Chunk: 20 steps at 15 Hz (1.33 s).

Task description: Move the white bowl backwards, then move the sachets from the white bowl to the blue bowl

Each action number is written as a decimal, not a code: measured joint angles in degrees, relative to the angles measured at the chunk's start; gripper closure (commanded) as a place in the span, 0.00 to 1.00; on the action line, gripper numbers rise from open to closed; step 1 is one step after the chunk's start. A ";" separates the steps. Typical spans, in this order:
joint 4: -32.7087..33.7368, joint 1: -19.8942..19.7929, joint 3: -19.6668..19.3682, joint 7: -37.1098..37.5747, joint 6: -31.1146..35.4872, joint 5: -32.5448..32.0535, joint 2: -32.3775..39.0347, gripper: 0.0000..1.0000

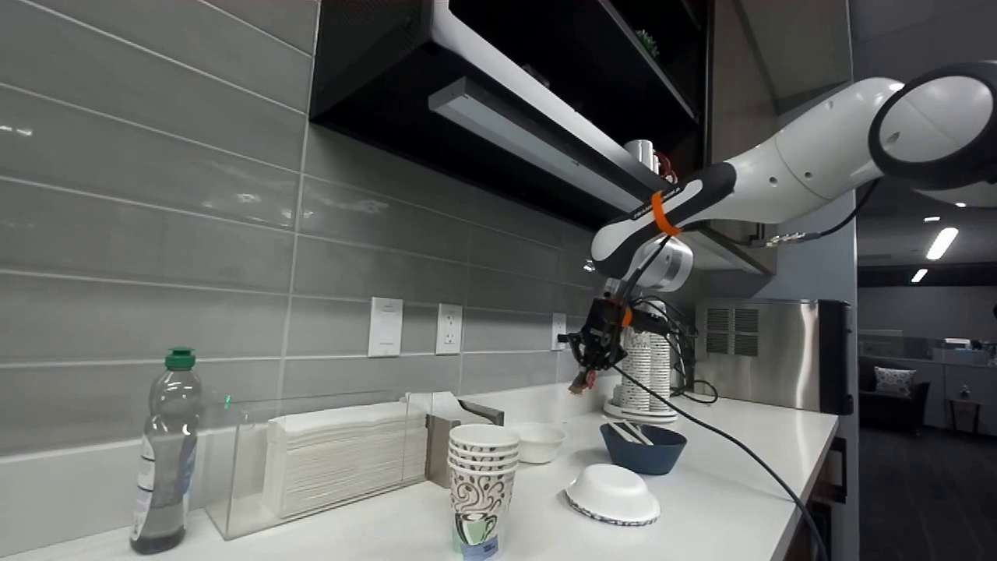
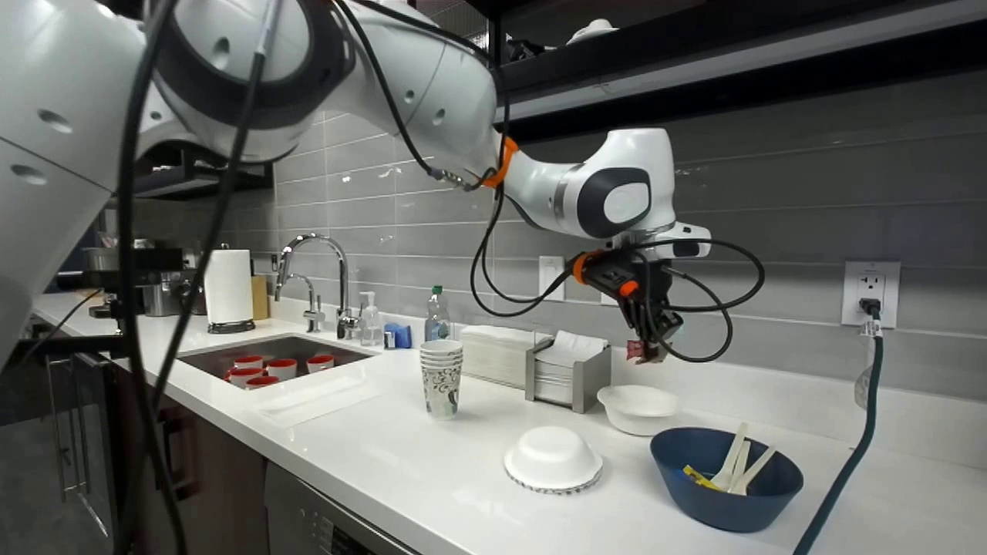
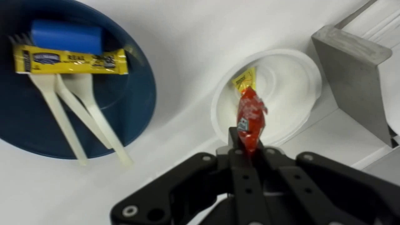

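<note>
While upright, white bowl with sachet

The white bowl stands upright on the desk; in an exterior view the dark blue bowl, upright too, sits near it but apart, at four o'clock. In the wrist view a yellow sachet lies inside the white bowl toward eleven o'clock; the red sachet partly hides it, so its full outline is hard to judge. That glossy red sachet, pinched in the tool higher than the bowl, points to twelve. A long yellow sachet lies across the blue bowl's inside, nine to three.
</note>
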 measured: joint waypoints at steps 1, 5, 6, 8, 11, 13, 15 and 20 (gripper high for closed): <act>-2.69 0.10 -1.30 0.67 -0.03 -0.34 -2.06 0.70; -14.41 0.77 -6.75 7.16 2.79 -3.47 -8.79 0.48; -17.49 1.02 -7.76 9.42 4.93 -4.22 -9.87 0.42; -23.78 1.50 -8.94 12.83 9.81 -4.79 -11.64 0.28; -30.92 2.76 -10.13 17.32 16.44 -6.30 -13.74 0.08; -34.78 4.38 -12.00 21.52 18.19 -10.65 -16.34 0.00; -38.90 5.46 -13.20 23.15 17.92 -15.88 -21.27 0.00; -49.56 4.95 -10.92 16.32 16.43 -20.61 -37.46 0.00</act>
